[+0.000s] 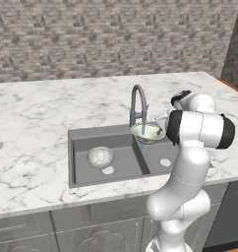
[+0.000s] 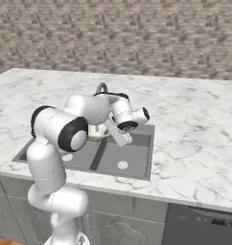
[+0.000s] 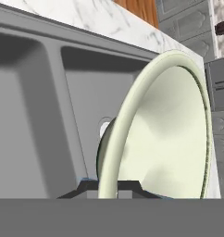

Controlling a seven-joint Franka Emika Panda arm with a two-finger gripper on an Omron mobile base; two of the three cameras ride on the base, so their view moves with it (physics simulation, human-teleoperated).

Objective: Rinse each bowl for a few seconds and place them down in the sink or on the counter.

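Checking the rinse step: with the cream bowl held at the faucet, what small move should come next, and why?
Probably hold the cream bowl under the faucet briefly: the hand is shut on its rim and water runs into it above the sink. The grey bowl lies in the left basin.

Arm [image 1: 190, 162] bent forward; hand [image 3: 109, 185] clamped tight, fingers [image 3: 88, 186] pinched.

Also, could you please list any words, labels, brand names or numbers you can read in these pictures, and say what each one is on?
None: no readable text on the cream-green bowl, the grey-white bowl, the faucet, the sink, the counter, the brick wall or the cabinet fronts.
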